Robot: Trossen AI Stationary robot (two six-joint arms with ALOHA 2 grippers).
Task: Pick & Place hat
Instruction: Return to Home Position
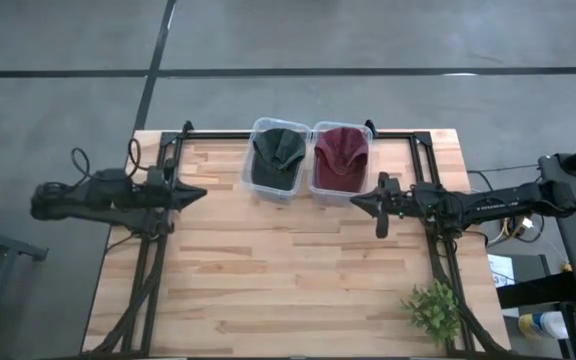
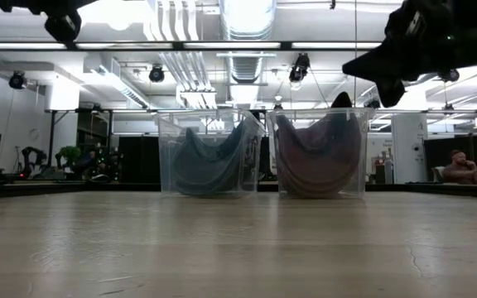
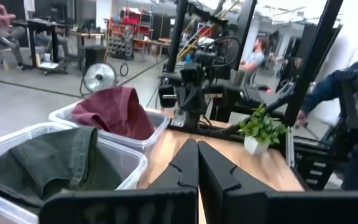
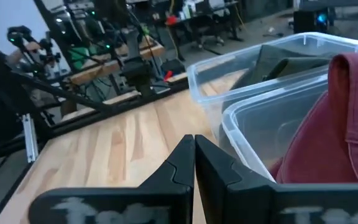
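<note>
Seen from above, a dark green fabric cap (image 1: 276,158) lies in the left clear plastic bin (image 1: 249,168) and a red fabric cap (image 1: 341,156) in the right clear plastic bin (image 1: 370,150), side by side at the upper centre of the light wooden table (image 1: 288,280). The left gripper (image 1: 200,193) points inward from the left edge. The right gripper (image 1: 354,203) hangs just below the red cap's bin. A small green potted plant (image 1: 431,308) sits lower right.

At table height, both bins stand mid-frame with their caps slumped inside. The right arm's claw shows dark at upper right, the left arm at upper left. A seated person (image 2: 462,170) is far right in the room.

The left wrist camera shows that arm's own fingers (image 3: 185,168) pressed together with nothing between them, the green cap lower left and the red one beyond it.

The right wrist camera shows its own fingers (image 4: 182,165) likewise closed and empty, with the red cap at right, close by.

No cap lies loose on the table, so the sorting looks finished and the step in hand appears to be the retreat to rest. That would call for the right arm to draw clear of the bin wall without nudging it.
</note>
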